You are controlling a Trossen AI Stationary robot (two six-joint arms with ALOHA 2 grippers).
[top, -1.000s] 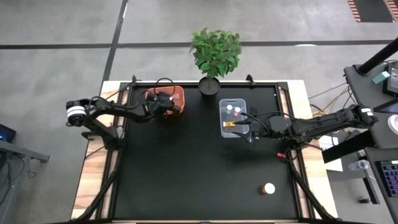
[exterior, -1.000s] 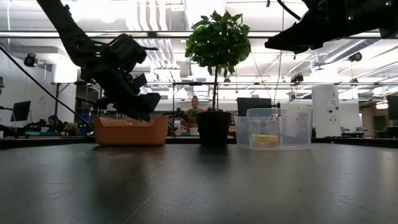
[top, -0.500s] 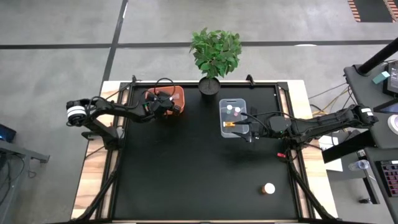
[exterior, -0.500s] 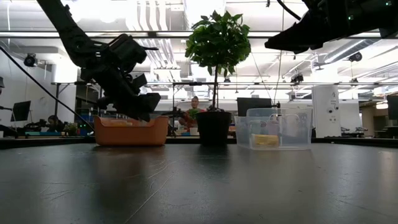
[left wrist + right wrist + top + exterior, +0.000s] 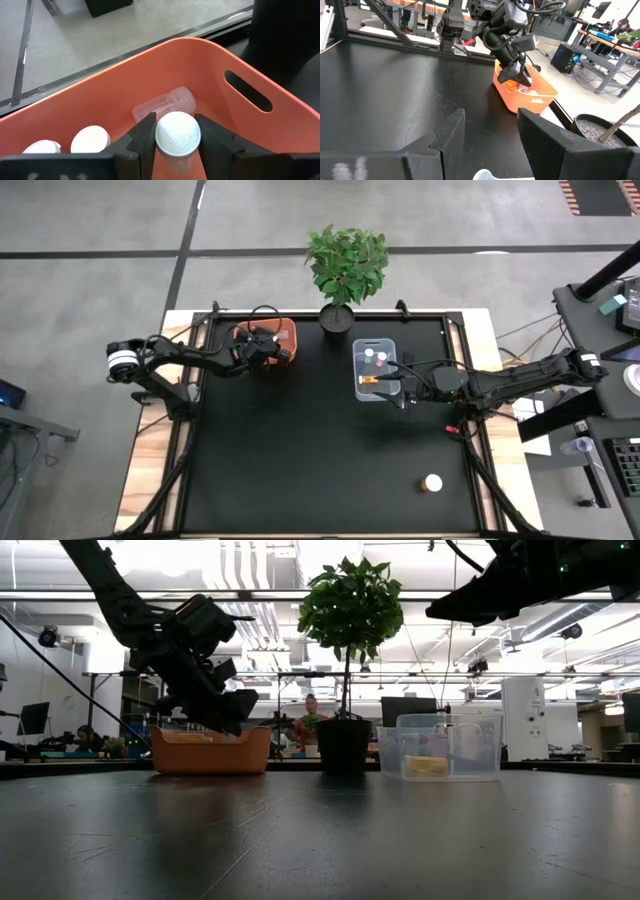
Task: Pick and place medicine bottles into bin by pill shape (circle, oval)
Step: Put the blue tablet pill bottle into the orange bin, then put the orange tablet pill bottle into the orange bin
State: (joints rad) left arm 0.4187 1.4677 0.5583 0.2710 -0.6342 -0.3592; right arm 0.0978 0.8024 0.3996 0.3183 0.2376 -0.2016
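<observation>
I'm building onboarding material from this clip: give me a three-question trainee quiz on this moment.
1. True or false: the left end effector grips a white-capped bottle over the orange bin.
2. Multiple choice: where does the one bottle outside both bins stand? A) beside the potted plant B) near the table's front right corner C) between the bins
3. Fill in: the right end effector, its jaws open and empty, is above the ____ bin.

Key: 1 true; 2 B; 3 clear
</observation>
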